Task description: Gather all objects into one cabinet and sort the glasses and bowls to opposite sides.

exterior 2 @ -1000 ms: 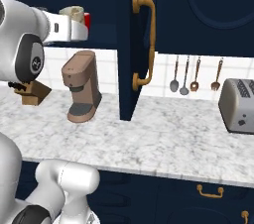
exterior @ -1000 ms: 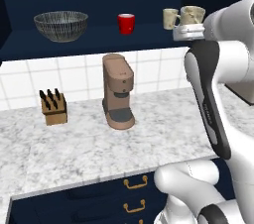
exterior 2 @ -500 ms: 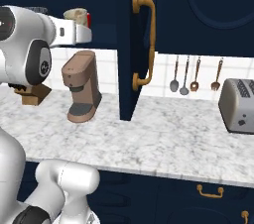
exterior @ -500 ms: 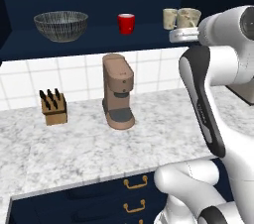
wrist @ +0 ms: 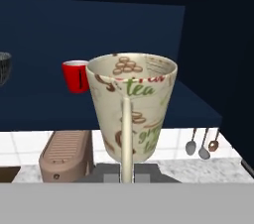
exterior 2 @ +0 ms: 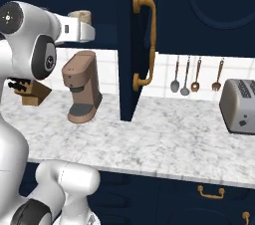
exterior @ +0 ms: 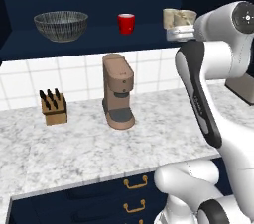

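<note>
- Mug (wrist: 133, 111): cream, printed with "tea" lettering, upright, handle facing the hand camera. Looks like glazed ceramic; I judge it stiff, light, smooth and breakable.
- Claw (wrist: 128, 177): the mug sits right above the 2 dark fingertips; whether they are clenched on it I cannot tell.
- Best hold, by my reckoning: across the wall or on the handle, not the thin rim.
- Cabinet shelf (exterior: 99, 39): bowl (exterior: 60, 25) at the left end, red cup (exterior: 126, 23) mid-shelf, well apart.
- Beige cup (exterior: 172, 18) at the right end, just beside the wrist.
- Bowl and mug look empty; the other cups' insides are hidden.
- Cabinet door (exterior 2: 135, 45) stands open.
</note>
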You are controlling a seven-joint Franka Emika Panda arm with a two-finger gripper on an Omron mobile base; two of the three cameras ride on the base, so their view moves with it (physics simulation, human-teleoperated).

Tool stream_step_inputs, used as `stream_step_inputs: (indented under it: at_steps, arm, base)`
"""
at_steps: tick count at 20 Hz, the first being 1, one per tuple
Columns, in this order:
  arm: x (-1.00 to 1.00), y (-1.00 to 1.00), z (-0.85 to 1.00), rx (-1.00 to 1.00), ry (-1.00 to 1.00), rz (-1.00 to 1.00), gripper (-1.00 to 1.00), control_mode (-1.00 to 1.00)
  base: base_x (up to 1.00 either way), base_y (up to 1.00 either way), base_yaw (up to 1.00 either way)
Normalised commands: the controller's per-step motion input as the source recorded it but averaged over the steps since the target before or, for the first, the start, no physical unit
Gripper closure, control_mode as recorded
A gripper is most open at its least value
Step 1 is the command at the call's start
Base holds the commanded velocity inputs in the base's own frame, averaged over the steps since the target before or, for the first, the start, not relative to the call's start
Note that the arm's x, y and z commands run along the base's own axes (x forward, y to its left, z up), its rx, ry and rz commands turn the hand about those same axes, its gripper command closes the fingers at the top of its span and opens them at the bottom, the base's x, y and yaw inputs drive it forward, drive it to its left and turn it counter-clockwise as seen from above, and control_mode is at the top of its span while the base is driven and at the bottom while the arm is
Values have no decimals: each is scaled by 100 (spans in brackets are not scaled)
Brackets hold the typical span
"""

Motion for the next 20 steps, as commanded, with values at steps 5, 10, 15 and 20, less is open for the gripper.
stream_step_inputs:
  at_steps: [5,10,15,20]
  arm:
    - [42,1,-21,0,-2,0,100,-100]
    - [19,0,-31,0,-13,0,100,-100]
    - [26,0,-6,0,-3,0,100,-100]
    - [34,0,0,0,1,0,100,-100]
  base:
    - [0,0,0]
    - [0,0,0]
    - [0,0,0]
    - [0,0,0]
